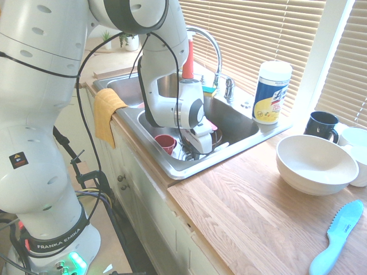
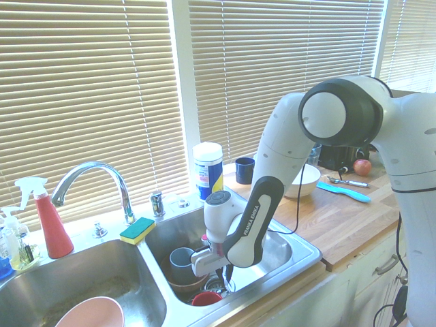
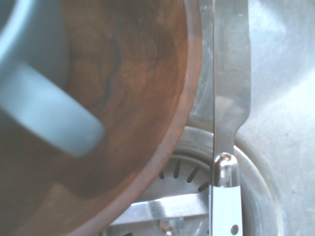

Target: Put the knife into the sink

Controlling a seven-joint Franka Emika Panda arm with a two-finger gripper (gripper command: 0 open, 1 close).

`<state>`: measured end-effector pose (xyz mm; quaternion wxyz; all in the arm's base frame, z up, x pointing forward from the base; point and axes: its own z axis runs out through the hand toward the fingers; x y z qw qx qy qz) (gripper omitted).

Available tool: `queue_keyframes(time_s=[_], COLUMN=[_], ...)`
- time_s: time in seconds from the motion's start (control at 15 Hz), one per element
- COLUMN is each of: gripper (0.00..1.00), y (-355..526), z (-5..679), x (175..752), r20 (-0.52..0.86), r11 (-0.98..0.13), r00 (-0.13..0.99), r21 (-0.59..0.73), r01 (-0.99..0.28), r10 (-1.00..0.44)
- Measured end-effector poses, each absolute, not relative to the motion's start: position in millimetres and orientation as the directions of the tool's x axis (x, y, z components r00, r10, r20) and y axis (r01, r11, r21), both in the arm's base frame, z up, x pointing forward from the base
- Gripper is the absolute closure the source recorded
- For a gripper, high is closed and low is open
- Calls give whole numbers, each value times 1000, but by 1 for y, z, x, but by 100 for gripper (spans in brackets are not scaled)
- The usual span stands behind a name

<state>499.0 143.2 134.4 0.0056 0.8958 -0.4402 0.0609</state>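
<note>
"How does the sink (image 2: 272, 252) look?"
"Brushed steel, shiny along its front edge."
"And the knife (image 3: 231, 98)?"
"Smooth metal blade, glossy white handle."
"The bowl (image 3: 147, 98) beside it?"
"Brown, wood-like, faintly streaked, with a smooth rim."

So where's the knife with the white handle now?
In the wrist view, the knife is over the sink, right beside the brown bowl's rim.
</note>
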Motion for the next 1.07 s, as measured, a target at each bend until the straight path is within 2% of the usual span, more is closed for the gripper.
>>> queue_keyframes(time_s=[0.2, 0.27, 1.07], gripper=[100, 0, 0], y=[137, 136, 136], z=[126, 124, 143], x=[503, 504, 518], r20=[112, 111, 131], r11=[-603, -602, -585], r00=[596, 594, 573], r21=[-48, -49, -86], r01=[-796, -797, -806], r10=[-795, -796, -809])
